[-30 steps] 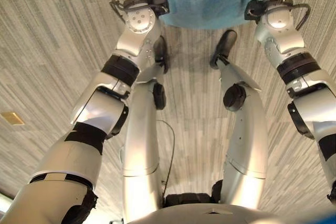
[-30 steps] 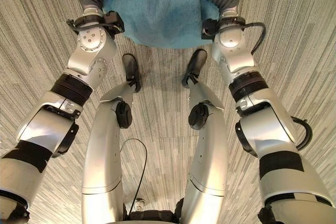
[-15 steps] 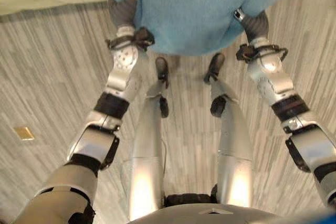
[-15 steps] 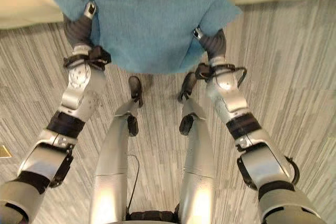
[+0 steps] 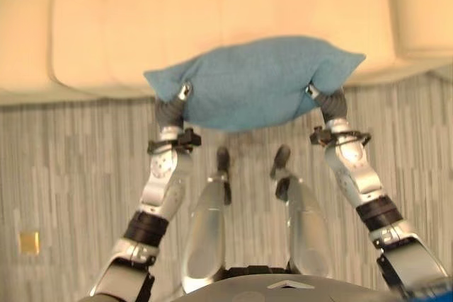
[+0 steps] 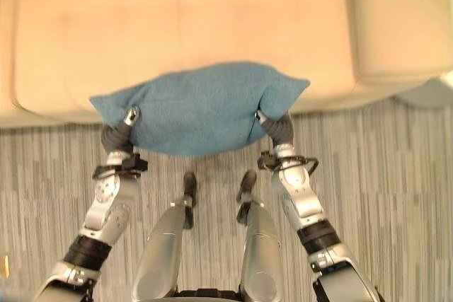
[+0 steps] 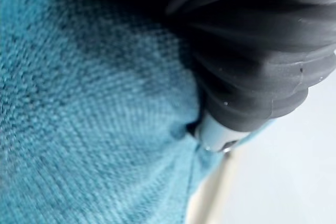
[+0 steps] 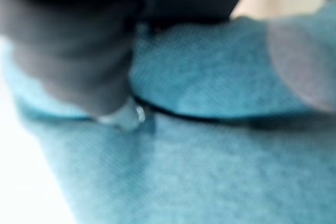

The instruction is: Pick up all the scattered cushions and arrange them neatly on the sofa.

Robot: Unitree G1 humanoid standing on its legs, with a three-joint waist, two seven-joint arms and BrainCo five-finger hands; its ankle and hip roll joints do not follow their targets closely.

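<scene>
Left eye view: we see a blue cushion (image 5: 255, 81) held up between the left robot hand (image 5: 170, 109) and the right robot hand (image 5: 333, 104). The cushion hangs over the front edge of the sofa (image 5: 212, 12), its upper part over the seat and its lower part over the floor (image 5: 64, 167).

Left robot hand, left eye view: we see it pressed against the end of the cushion on the robot's left side. Its dark cover shows, and one silver tip pokes into the fabric.

Right robot hand, left eye view: we see it against the other end of the cushion, below the corner that points toward the sofa arm (image 5: 421, 5).

Right eye view: we see the same scene; the cushion is wide, with both corners sticking out past the robot hands, and the cream sofa seat lies behind it.

Left wrist view: we see the dark ribbed cover close to the blue fabric, with one silver tip sunk in the cushion. We cannot tell whether the fingers are spread or curled.

Right wrist view: we see blue fabric all around the dark cover and a fold in the cushion. We cannot tell the state of the fingers here either.
</scene>
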